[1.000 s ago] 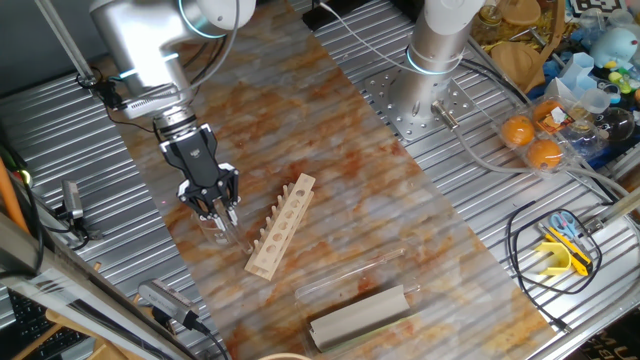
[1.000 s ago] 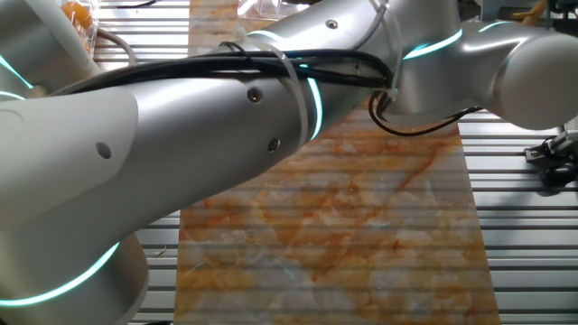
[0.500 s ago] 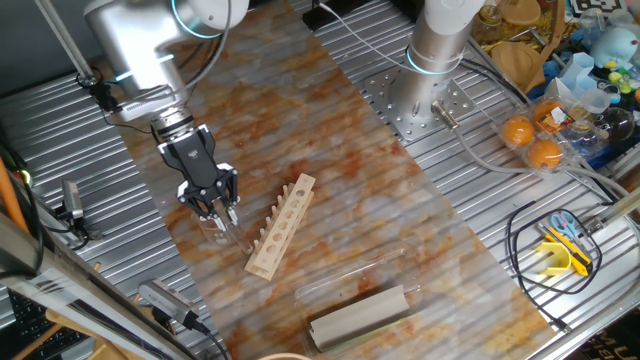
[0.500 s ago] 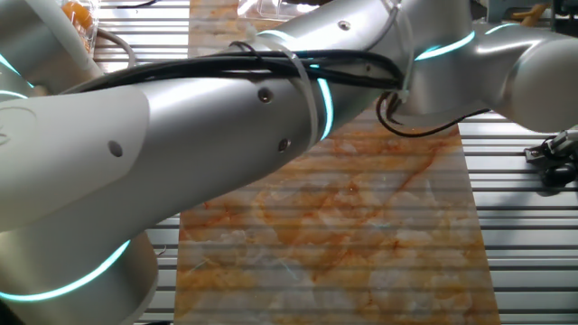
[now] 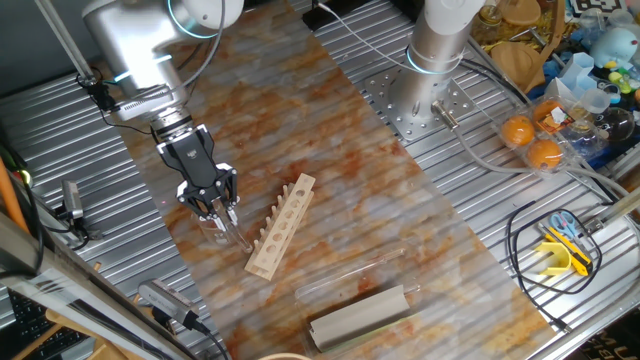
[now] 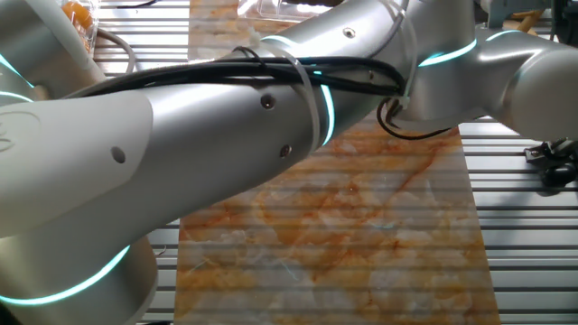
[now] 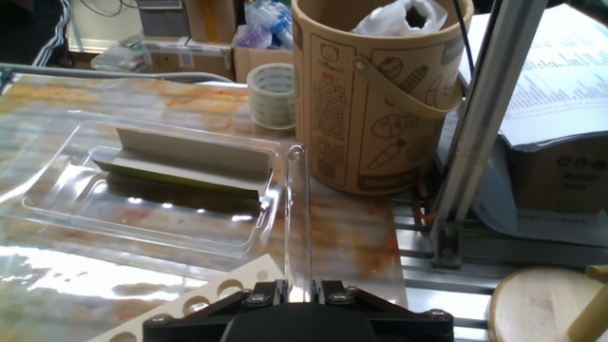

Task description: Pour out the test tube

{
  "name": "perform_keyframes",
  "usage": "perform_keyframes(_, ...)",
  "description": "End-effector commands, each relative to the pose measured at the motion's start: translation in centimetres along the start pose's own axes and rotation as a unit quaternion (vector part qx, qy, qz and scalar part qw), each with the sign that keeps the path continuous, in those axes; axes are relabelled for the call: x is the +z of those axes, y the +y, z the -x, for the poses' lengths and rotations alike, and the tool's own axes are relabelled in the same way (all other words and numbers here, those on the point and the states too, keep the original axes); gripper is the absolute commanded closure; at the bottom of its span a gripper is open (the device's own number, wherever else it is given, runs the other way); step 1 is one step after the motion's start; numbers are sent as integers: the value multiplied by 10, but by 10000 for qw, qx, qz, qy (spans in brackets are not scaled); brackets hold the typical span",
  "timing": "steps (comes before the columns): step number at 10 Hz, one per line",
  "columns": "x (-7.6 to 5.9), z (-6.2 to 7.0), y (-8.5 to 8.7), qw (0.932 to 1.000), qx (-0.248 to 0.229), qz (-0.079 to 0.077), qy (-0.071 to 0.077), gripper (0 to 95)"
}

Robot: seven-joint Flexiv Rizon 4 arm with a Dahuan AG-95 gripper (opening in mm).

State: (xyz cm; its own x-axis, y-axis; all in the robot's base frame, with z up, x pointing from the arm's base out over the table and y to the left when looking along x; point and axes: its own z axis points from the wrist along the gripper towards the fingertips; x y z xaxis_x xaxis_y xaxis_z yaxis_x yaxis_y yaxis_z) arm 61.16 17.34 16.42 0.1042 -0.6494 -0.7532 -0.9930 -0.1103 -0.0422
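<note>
While the arm hangs over the 9 o'clock side of the marbled surface (image 5: 330, 160), the claw (image 5: 213, 205) points down and pinches the test tube (image 7: 295, 214) between its fingertips. In the hand view the jaws sit tight against the glass at the bottom edge of the picture, so the claw is clenched on the tube, not slack. The tube runs straight out along the fingers, its open rim toward 12 o'clock in that view. That fits a pour: gripped near one end, the mouth is left free, and the hand can tip it without the fingers blocking the opening.

From the fixed view over the surface, the tube shows only as a thin glint under the claw, slanting toward 5 o'clock, just beside the wooden rack (image 5: 281, 226). The rack lies flat with its row of holes up, at 3 o'clock of the claw. Whether the tube's lower end touches the surface cannot be told. A squat glass shape seems to sit right under the fingers, but it is too faint to name.

As for looks: the tube is thin, clear, straight-walled, with a small rolled lip at its rim. No liquid can be made out inside it. Beyond its mouth in the hand view lie a clear plastic tray (image 7: 57, 180) and a brown paper bucket (image 7: 370, 104).

The other fixed view is filled by the arm's grey links and shows nothing of the grasp.
</note>
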Motion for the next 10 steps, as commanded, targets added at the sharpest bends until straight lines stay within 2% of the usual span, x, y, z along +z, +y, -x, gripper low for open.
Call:
perform_keyframes(1, 0, 1, 0, 10000, -34, 0, -32, 950)
perform_keyframes(6, 0, 1, 0, 9998, -4, -23, -199, 950)
perform_keyframes(10, 1, 1, 0, 9998, 75, -49, -200, 950)
